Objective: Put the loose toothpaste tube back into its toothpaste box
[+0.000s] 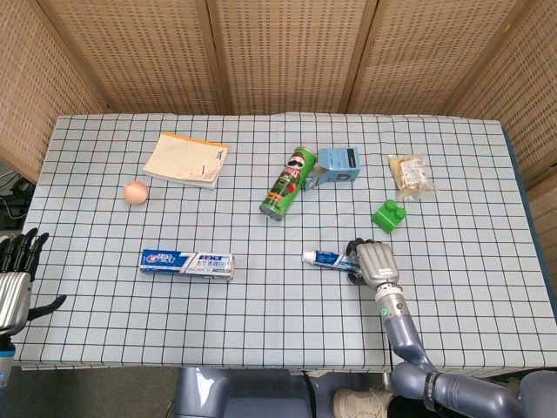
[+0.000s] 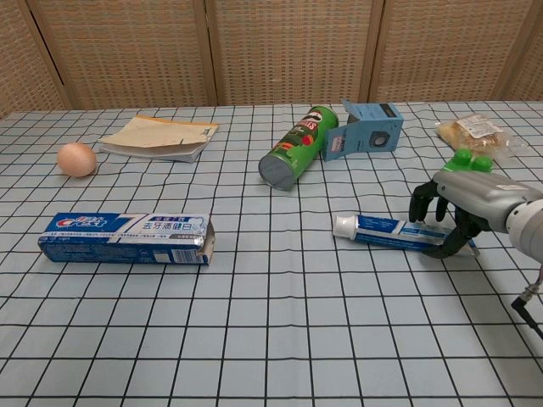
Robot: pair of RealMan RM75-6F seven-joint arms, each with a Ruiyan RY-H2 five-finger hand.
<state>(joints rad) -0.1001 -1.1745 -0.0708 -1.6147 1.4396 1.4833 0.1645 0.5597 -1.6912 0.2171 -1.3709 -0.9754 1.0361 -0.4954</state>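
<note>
The toothpaste tube (image 1: pixel 327 258) (image 2: pixel 380 230) lies flat on the checked cloth, white cap pointing left. My right hand (image 1: pixel 372 262) (image 2: pixel 454 206) arches over its tail end. The fingers come down on the far side and the thumb on the near side, with a little slack around the tube. The blue toothpaste box (image 1: pixel 187 262) (image 2: pixel 123 238) lies well to the left, its open flap end facing the tube. My left hand (image 1: pixel 13 283) hangs off the table's left edge with fingers spread, holding nothing, and is outside the chest view.
A green chips can (image 1: pixel 287 183) (image 2: pixel 297 146) and a small blue carton (image 1: pixel 338 165) (image 2: pixel 366 129) lie behind the tube. A green block (image 1: pixel 389 214) (image 2: pixel 472 158) and a snack bag (image 1: pixel 409 174) sit right of them. A notebook (image 1: pixel 185 159) and an egg (image 1: pixel 134 192) are far left.
</note>
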